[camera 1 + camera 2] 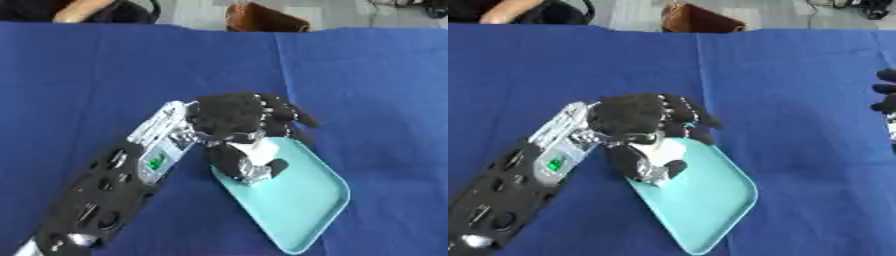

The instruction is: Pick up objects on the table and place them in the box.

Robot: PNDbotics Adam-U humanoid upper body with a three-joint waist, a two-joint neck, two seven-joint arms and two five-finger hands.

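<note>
the black left hand is over the far-left end of a shallow teal plastic tray on the blue tablecloth — fingers outstretched, a small white object by the thumb; the right hand shows at the right edge — its grip cannot be told.

Black perforated forearm, silver wrist (small green marking), black left hand.

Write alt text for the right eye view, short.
The robot's left hand reaches in from the lower left, its fingers outstretched over the far end of a teal tray lying on a blue tablecloth. Part of the right hand shows at the right edge; whether it is open cannot be told.
</note>
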